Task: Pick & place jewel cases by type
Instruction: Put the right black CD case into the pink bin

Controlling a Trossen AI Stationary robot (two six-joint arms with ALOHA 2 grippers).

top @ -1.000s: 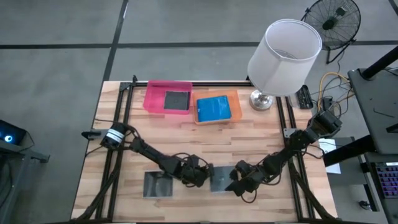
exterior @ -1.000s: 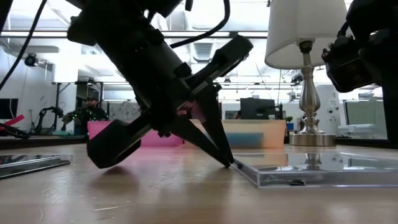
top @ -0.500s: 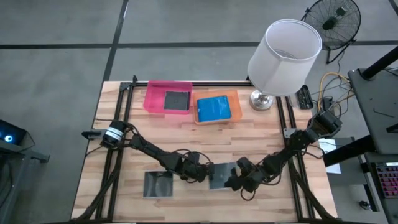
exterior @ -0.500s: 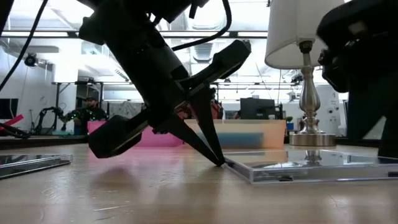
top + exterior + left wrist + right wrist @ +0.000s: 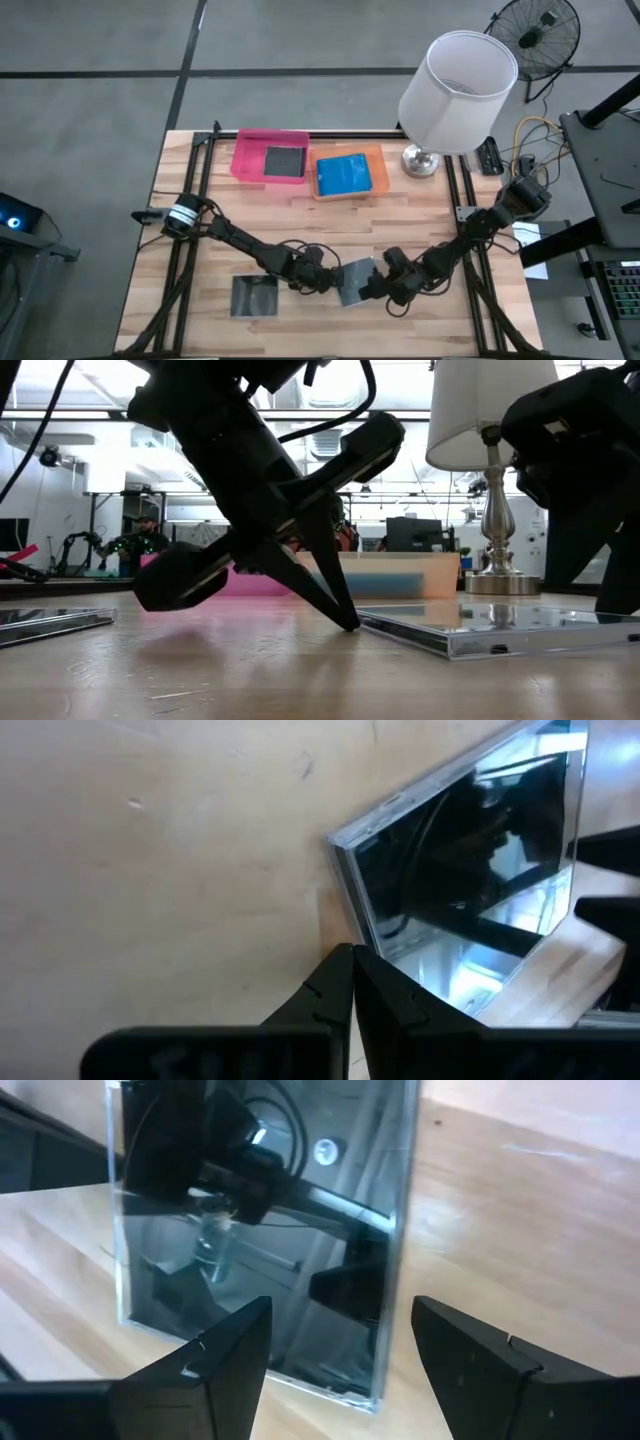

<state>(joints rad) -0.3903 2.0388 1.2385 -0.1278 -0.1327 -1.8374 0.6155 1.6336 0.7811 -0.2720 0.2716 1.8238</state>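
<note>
A dark glossy square jewel case [image 5: 352, 282] lies flat on the wooden table near its front edge, turned askew. My left gripper [image 5: 325, 280] is shut, its tips low at the case's left edge [image 5: 345, 622]. My right gripper [image 5: 372, 288] stands open at the case's right side. In the right wrist view one finger is over the case [image 5: 260, 1230] and the other just past its edge. A second dark case [image 5: 255, 296] lies flat to the left. My left gripper sets its shut fingertips [image 5: 350, 960] against the case's left side edge [image 5: 358, 925], a little way from a corner. The fingers slant down from the table's left. The case stays flat on the table. Whether my right gripper touches the case I cannot tell.
At the back stand a pink tray [image 5: 245, 160] holding a dark case and an orange tray [image 5: 375, 160] holding a blue case. A lamp with a white shade [image 5: 455, 90] stands at the back right. Bare wood lies between the trays and the arms.
The case between the grippers has turned about on the table, from square with the table's edges to askew, staying flat. Both grippers have rolled at the wrist while shifting a little over the table. Neither has opened or shut.
</note>
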